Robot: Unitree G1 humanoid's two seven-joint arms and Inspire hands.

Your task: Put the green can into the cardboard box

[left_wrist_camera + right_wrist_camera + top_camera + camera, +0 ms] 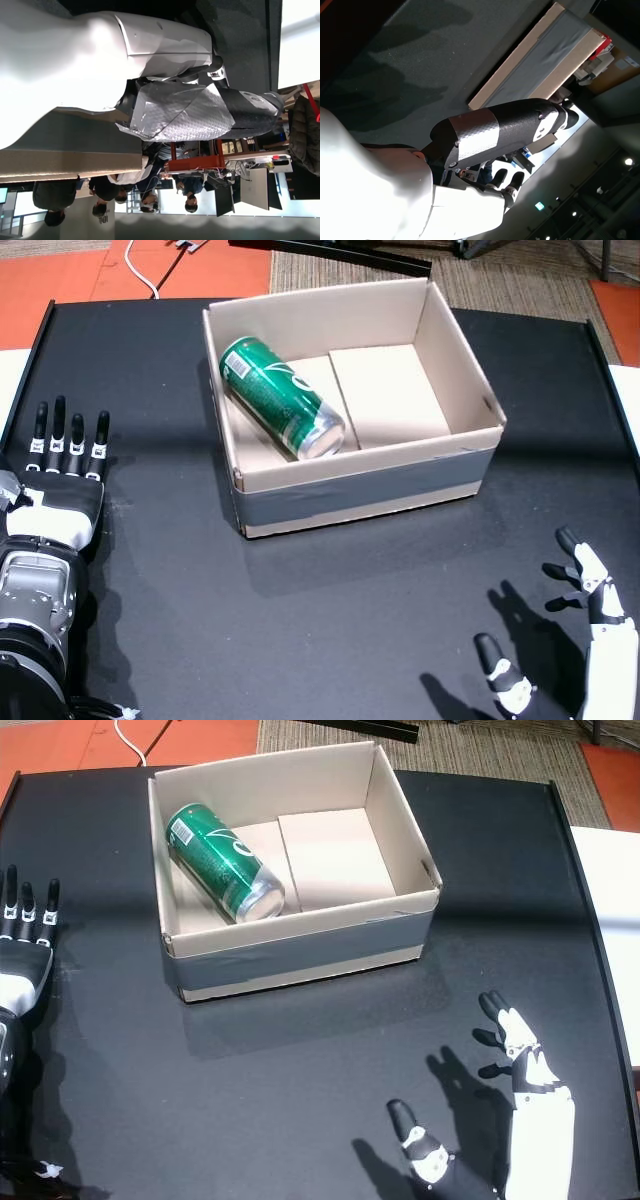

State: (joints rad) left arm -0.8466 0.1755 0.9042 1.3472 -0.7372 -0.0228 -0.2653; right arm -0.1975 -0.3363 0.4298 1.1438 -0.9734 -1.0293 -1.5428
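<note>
we see green can [281, 397] lying inside box [366, 491] | left hand [62, 478] spread beside box | right hand [590, 640] spread, empty, near box

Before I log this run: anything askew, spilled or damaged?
Nothing spilled or damaged. The green can lies on its side, diagonally, in the left part of the cardboard box. Both robot hands, left and right, are open, clear of it.

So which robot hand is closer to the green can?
Left. The left hand hovers over the table beside the box's left wall, level with the green can. The right hand hovers open at the near right, past the cardboard box.
</note>
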